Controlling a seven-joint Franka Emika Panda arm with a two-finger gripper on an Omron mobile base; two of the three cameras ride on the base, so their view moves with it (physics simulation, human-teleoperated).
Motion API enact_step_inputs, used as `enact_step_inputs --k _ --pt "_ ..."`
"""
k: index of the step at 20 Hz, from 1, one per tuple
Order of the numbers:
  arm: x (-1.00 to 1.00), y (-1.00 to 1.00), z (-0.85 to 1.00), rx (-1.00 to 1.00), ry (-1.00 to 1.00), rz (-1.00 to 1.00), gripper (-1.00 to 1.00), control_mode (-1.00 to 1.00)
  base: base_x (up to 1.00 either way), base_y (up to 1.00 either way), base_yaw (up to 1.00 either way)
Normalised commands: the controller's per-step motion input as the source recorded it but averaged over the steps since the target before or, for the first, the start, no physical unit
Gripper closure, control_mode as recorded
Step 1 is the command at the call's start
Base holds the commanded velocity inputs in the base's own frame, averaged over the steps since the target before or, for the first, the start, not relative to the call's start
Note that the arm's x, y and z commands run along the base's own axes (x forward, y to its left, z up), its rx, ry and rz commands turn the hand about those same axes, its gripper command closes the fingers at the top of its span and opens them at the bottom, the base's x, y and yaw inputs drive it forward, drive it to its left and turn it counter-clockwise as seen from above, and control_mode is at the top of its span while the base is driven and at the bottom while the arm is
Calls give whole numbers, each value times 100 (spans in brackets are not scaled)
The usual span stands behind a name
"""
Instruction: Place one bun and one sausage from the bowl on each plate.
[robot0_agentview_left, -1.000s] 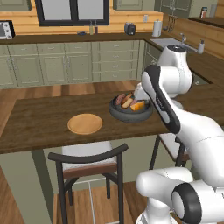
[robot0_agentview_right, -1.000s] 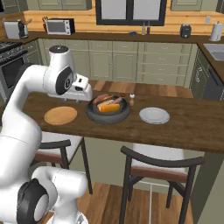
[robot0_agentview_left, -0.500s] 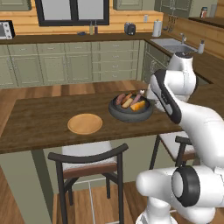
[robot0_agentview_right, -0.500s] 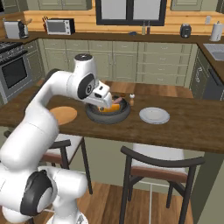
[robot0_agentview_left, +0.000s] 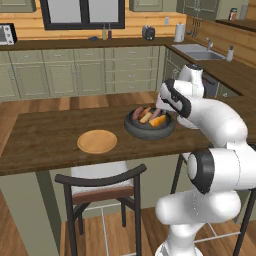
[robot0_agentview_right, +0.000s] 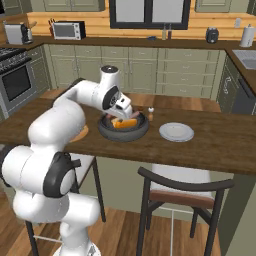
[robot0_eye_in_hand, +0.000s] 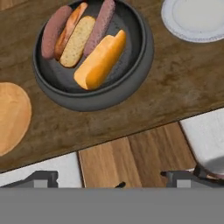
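Note:
The dark grey bowl (robot0_eye_in_hand: 131, 83) holds two reddish-brown sausages (robot0_eye_in_hand: 53, 31) and several buns: a tan bun (robot0_eye_in_hand: 78, 41) and a larger orange one (robot0_eye_in_hand: 101, 60). My gripper (robot0_eye_in_hand: 111, 181) hangs above the counter's near edge, open and empty, its fingertips (robot0_eye_in_hand: 41, 178) wide apart. From the base views the gripper (robot0_agentview_left: 161, 104) (robot0_agentview_right: 126, 114) hovers short of the bowl (robot0_agentview_left: 150, 131) (robot0_agentview_right: 123, 134). A tan plate (robot0_agentview_left: 97, 142) (robot0_eye_in_hand: 11, 118) lies bare to the bowl's left. On the other side sits a white plate (robot0_agentview_right: 176, 132) (robot0_eye_in_hand: 194, 19), also bare.
A small shaker (robot0_agentview_right: 150, 113) stands on the counter behind the bowl. Stools (robot0_agentview_left: 100, 185) (robot0_agentview_right: 185, 187) stand tucked under the counter's near edge. My own arm crosses the counter's right end in the left base view.
The hand has swung closer to the bowl, and its jaws have opened wide. Bowl and plates have not moved.

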Motion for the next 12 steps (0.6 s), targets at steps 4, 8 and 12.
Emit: enact_step_inputs --k 4,8,12 --pt "93 0 -60 4 0 -4 -100 -100 0 0 0" --pt "70 0 -46 0 0 -3 -100 -100 0 0 0" --pt "67 0 -35 0 0 0 -100 -100 0 0 0"
